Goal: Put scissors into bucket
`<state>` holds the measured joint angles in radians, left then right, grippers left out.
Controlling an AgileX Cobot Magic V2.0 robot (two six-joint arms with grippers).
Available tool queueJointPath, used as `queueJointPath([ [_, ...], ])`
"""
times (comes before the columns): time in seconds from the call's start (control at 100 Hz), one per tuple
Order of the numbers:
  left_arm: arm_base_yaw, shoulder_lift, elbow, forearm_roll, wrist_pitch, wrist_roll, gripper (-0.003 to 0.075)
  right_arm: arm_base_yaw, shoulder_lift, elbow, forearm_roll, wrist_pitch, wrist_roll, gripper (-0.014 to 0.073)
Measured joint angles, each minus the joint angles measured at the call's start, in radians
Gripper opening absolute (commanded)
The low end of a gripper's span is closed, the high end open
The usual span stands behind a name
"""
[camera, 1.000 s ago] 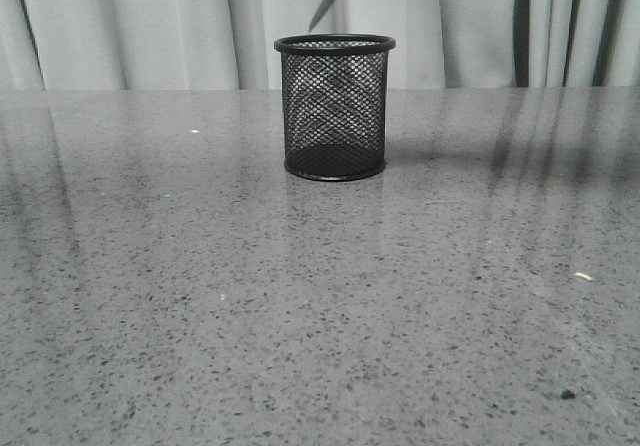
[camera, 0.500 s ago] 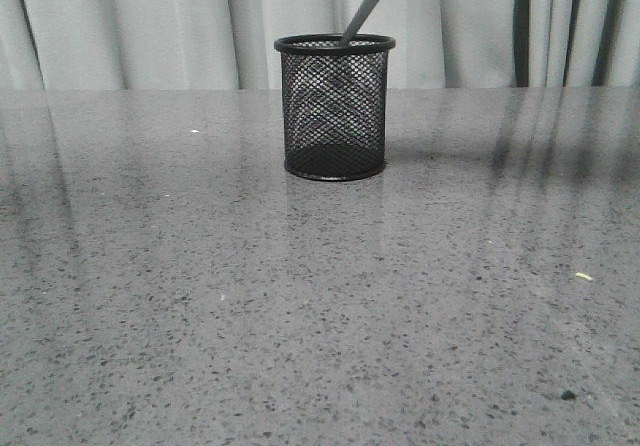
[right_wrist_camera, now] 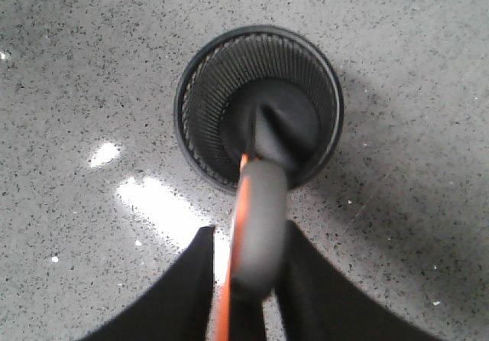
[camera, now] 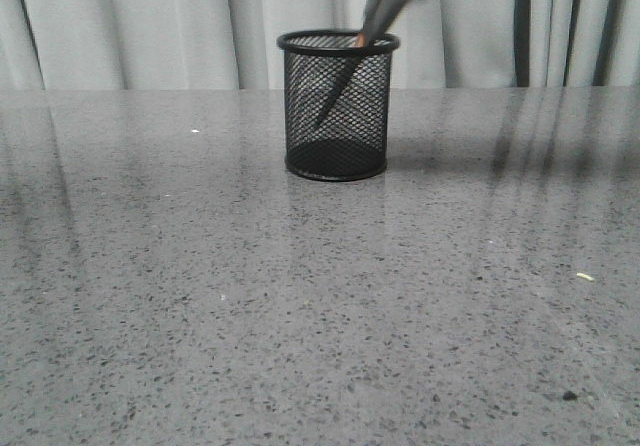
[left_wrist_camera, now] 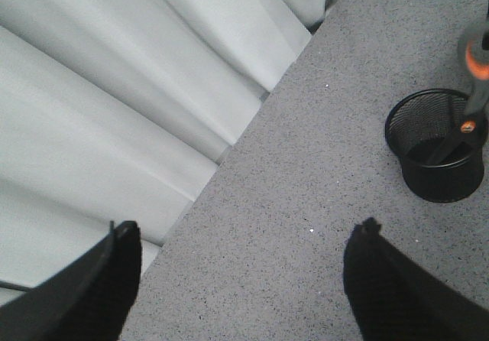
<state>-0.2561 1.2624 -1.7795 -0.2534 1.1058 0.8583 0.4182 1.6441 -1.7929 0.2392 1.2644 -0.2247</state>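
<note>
The black mesh bucket (camera: 370,116) stands upright at the back middle of the table. The scissors (camera: 376,11) slant down into it, blurred, with the blade tip inside about halfway down and the grey-and-orange handles above the rim. In the right wrist view the bucket (right_wrist_camera: 191,127) lies ahead of my right gripper's fingertips. The fingers flank the scissors' handle (right_wrist_camera: 258,219), with a sliver of table showing between one finger and the handle, so the gripper is slightly open. My left gripper (left_wrist_camera: 248,225) hangs wide open and empty, well off to the side of the bucket (left_wrist_camera: 428,180).
Grey curtains (camera: 150,26) hang behind the table's far edge (camera: 120,89). A small pale scrap (camera: 584,276) and a dark speck (camera: 567,395) lie on the speckled tabletop at the near right. Neither arm shows in the front view.
The scissors have come down from above the bucket, and their tip has passed the rim to sit inside. The bucket has shifted a touch to the right.
</note>
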Motion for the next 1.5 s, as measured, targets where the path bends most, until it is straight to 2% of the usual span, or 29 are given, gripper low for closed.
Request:
queueJointPath([
  [0.34,0.000,0.000,0.000,-0.002,0.002,0.000,0.0513,-0.009,-0.004,-0.076,-0.005,-0.001,-0.002,0.0311],
  [0.58,0.000,0.000,0.000,-0.012,0.006,0.000,0.0513,-0.049,-0.110,-0.147,-0.037,-0.001,0.008,0.0310],
  [0.68,0.000,0.000,0.000,-0.040,0.006,0.000,0.0504,-0.060,-0.163,-0.152,-0.041,0.001,0.012,0.0269],
  [0.75,0.000,0.000,0.000,-0.065,0.006,0.000,0.0447,-0.060,-0.196,-0.154,-0.041,0.003,0.014,0.0179],
  [0.82,0.000,0.000,0.000,-0.087,0.007,0.000,0.0346,-0.060,-0.227,-0.154,-0.041,0.003,0.014,0.0063],
  [0.91,0.000,0.000,0.000,-0.103,0.018,-0.003,0.0163,-0.060,-0.271,-0.138,-0.041,-0.024,0.015,-0.0066],
  [0.94,0.000,0.000,0.000,-0.105,0.023,-0.009,0.0082,-0.060,-0.287,-0.126,-0.041,-0.044,0.016,-0.0072],
  [0.99,0.000,0.000,0.000,-0.106,0.031,-0.027,-0.0019,-0.060,-0.318,-0.090,-0.041,-0.077,0.016,-0.0071],
  [1.149,0.000,0.000,0.000,-0.106,0.046,-0.108,-0.0020,-0.060,-0.447,0.080,-0.039,-0.247,0.016,-0.0071],
  [1.329,0.000,-0.011,0.044,-0.128,0.032,-0.159,-0.0020,-0.060,-0.632,0.388,-0.039,-0.520,0.016,-0.0071],
  [1.499,0.000,-0.130,0.250,-0.173,-0.145,-0.163,-0.0020,-0.060,-0.832,0.695,-0.039,-0.778,0.016,-0.0071],
])
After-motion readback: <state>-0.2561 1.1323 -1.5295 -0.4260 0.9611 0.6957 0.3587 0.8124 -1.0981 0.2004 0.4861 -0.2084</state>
